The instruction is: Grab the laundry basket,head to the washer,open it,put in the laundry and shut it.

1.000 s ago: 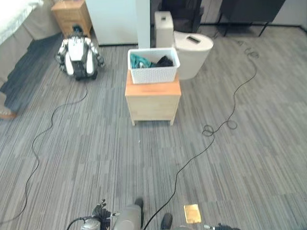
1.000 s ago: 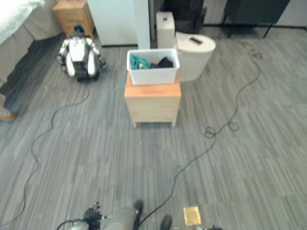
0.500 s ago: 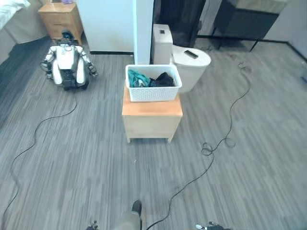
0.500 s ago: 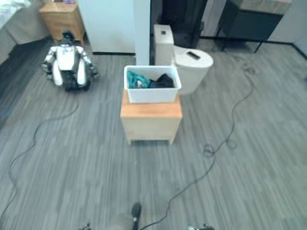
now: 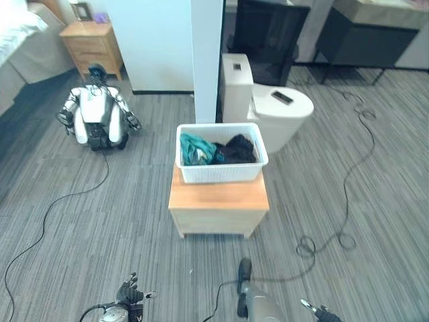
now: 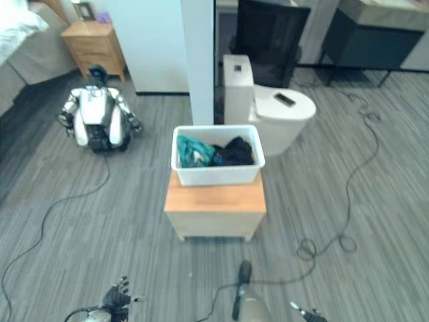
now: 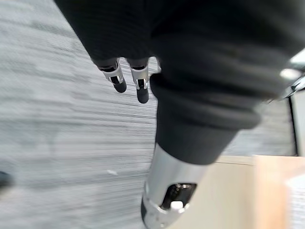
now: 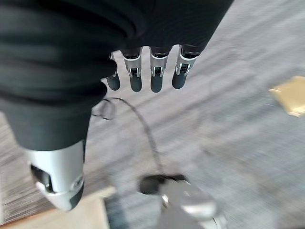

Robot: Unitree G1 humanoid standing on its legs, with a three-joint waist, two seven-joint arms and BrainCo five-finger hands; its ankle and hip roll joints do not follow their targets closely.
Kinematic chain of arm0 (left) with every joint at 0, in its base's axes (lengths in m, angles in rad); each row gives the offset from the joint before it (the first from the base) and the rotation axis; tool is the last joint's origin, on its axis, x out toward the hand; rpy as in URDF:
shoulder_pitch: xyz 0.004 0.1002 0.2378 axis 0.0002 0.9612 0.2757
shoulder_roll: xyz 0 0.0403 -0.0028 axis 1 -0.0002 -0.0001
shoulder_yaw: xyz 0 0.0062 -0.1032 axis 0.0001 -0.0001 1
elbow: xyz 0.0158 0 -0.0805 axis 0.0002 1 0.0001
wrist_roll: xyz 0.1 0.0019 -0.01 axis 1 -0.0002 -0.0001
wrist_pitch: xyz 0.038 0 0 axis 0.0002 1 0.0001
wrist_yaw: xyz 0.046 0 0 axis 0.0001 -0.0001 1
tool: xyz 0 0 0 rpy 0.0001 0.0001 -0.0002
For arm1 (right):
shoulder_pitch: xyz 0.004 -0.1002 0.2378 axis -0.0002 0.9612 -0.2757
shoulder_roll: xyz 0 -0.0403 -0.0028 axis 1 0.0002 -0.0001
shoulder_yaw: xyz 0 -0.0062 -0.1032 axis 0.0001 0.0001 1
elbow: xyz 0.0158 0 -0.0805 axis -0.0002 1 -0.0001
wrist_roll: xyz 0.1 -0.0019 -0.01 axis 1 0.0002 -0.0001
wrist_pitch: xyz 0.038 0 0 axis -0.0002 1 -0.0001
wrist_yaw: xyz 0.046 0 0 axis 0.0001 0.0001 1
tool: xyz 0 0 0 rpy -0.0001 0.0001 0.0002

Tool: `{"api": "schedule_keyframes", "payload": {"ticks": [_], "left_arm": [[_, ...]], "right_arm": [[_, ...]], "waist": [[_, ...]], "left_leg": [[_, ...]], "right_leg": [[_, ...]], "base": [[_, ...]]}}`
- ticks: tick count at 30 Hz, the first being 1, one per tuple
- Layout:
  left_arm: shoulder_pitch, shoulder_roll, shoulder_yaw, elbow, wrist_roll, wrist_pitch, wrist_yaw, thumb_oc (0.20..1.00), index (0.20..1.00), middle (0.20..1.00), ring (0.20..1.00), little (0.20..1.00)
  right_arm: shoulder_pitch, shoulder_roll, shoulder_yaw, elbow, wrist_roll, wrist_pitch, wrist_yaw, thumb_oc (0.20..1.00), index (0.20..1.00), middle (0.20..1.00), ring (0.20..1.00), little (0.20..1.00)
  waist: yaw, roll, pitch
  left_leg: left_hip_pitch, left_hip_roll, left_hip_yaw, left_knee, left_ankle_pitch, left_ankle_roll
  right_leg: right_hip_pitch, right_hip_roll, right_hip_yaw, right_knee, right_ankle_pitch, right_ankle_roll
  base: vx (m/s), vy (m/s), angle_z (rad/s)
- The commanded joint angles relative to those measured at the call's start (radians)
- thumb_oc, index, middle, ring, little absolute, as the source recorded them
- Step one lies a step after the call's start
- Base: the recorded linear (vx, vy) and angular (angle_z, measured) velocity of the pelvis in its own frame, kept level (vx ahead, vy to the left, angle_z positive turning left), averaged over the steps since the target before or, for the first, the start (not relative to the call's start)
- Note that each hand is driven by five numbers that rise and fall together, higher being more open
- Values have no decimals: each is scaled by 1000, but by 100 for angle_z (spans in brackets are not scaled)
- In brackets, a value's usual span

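Basically you're starting from zero: the basket [image 5: 221, 153], with laundry [image 5: 218, 149] in it, is sitting on the wooden stand [image 5: 218, 208] ahead, untouched. Left hand [image 5: 129, 294] and right hand [image 8: 143, 71] are hanging low, fingers relaxed, holding nothing. Grabbing, washer, loading, shutting are all pending (washer is not in view; the white unit [image 5: 275, 114] behind is a toilet). You're facing a floor cable [image 5: 348, 201] and a seated robot [image 5: 97, 115] off left.

White laundry basket [image 5: 220, 172] (teal, black clothes inside), atop wooden nightstand [image 5: 218, 209]
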Motion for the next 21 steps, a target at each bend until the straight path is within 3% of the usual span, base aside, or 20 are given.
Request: {"api": "schedule_keyframes", "payload": {"ticks": [1, 3, 5, 6, 7, 8, 9, 10, 11, 16, 21], "left_arm": [[21, 58, 62, -31, -70, -19, 25, 1000, 1000, 1000, 1000, 1000], [32, 55, 82, -76, -110, -16, 38, 1000, 1000, 1000, 1000, 1000], [31, 55, 88, -95, -124, -14, 48, 1000, 1000, 1000, 1000, 1000], [29, 56, 95, -129, -136, -15, 62, 1000, 1000, 1000, 1000, 1000], [30, 54, 109, -202, -159, -18, 86, 1000, 1000, 1000, 1000, 1000], [32, 53, 109, -205, -159, -17, 87, 1000, 1000, 1000, 1000, 1000], [38, 55, 119, -254, -166, -20, 104, 1000, 1000, 1000, 1000, 1000], [42, 61, 129, -323, -168, -19, 121, 1000, 1000, 1000, 1000, 1000], [43, 69, 142, -412, -150, -21, 153, 1000, 1000, 1000, 1000, 1000], [66, 93, 188, -513, -62, 17, 171, 1000, 1000, 1000, 1000, 1000], [142, 129, 245, -620, 56, 75, 166, 1000, 1000, 1000, 1000, 1000]], "right_arm": [[14, -24, 7, -36, 59, -39, -11, 1000, 1000, 1000, 1000, 1000], [3, -29, 7, -65, 94, -50, -28, 1000, 1000, 1000, 1000, 1000], [-8, -34, 5, -91, 115, -52, -40, 1000, 1000, 1000, 1000, 1000], [-15, -41, 5, -127, 131, -54, -53, 1000, 1000, 1000, 1000, 1000], [-26, -56, -3, -206, 143, -60, -71, 1000, 1000, 1000, 1000, 1000], [-24, -56, -3, -208, 143, -59, -72, 1000, 1000, 1000, 1000, 1000], [-29, -72, -7, -256, 139, -60, -81, 1000, 1000, 1000, 1000, 1000], [-44, -92, -11, -294, 132, -57, -85, 1000, 1000, 1000, 1000, 1000], [-74, -112, -3, -337, 111, -57, -106, 1000, 1000, 1000, 1000, 1000], [-63, -149, 1, -491, 3, -20, -96, 1000, 1000, 1000, 1000, 1000], [-80, -169, 21, -627, -37, 9, -56, 1000, 1000, 1000, 1000, 1000]], "waist": [[17, -62, -14], [33, -85, 0], [45, -95, 13], [51, -98, 23], [68, -100, 42], [70, -102, 44], [80, -98, 53], [95, -89, 61], [117, -67, 66], [120, -50, 40], [148, -39, 7]], "left_leg": [[-235, 94, -29, 337, 157, 15], [-367, 78, -66, 560, 231, 53], [-429, 68, -78, 602, 250, 69], [-481, 61, -72, 597, 224, 82], [-543, 42, -51, 508, 191, 79], [-537, 41, -47, 503, 191, 80], [-539, 42, -35, 406, 187, 64], [-540, 39, -24, 255, 209, 42], [-545, 43, -18, 91, 268, 13], [-494, 49, -19, 74, 238, -6], [-415, 44, 15, 27, 200, 7]], "right_leg": [[121, -49, 31, -97, 21, 36], [170, -19, 42, -113, -14, -12], [190, -9, 59, -123, -33, -29], [208, -3, 66, -130, -46, -34], [236, -7, 73, -140, -58, -30], [239, -8, 75, -140, -59, -30], [251, -9, 79, -146, -62, -23], [266, -9, 79, -150, -68, -18], [283, 0, 76, -150, -80, -14], [328, -5, 97, -146, -114, -13], [362, -43, 121, -175, -115, 5]], "base": [[519, -617, 8], [137, -283, -29], [85, -167, -43], [167, -152, -36], [130, -54, -26], [139, 14, -1], [117, 76, -26], [208, 157, -56], [222, 168, -71], [182, 111, -39], [172, 149, -31]]}}
